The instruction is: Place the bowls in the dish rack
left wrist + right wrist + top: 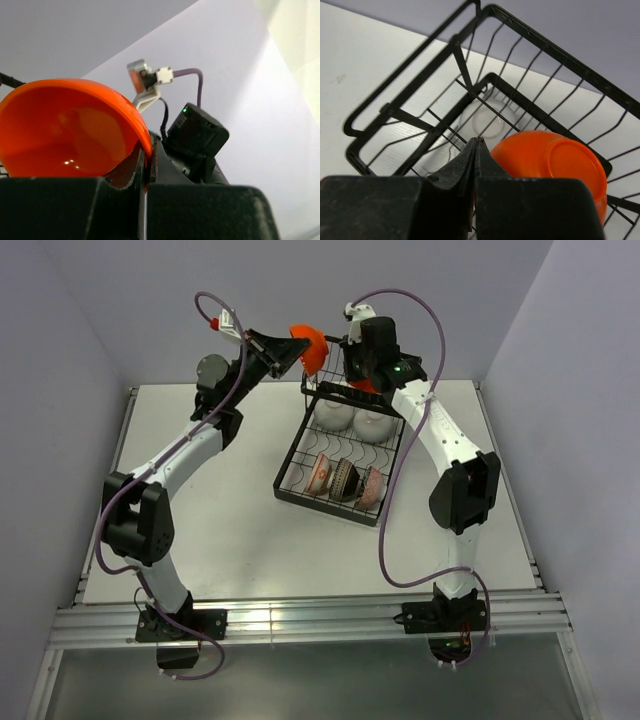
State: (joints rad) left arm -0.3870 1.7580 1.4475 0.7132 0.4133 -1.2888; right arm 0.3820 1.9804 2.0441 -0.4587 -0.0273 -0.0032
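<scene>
White table [220,540], lilac walls [60,350]

Light: bright, even, overhead. Shadows: faint beneath rack [289,454]. Glare: small spots on orange bowl [65,130]; sheen at near table [230,540] edge. Wrist foregrounds soft.

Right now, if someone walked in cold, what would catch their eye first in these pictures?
First, the glossy orange bowl, clamped by its rim in the left gripper and held in the air near the far end of the dish rack. Next, a second orange bowl lies upside down in the rack's raised basket, beside the shut right gripper. Two white bowls and three patterned bowls fill the lower tray.
</scene>
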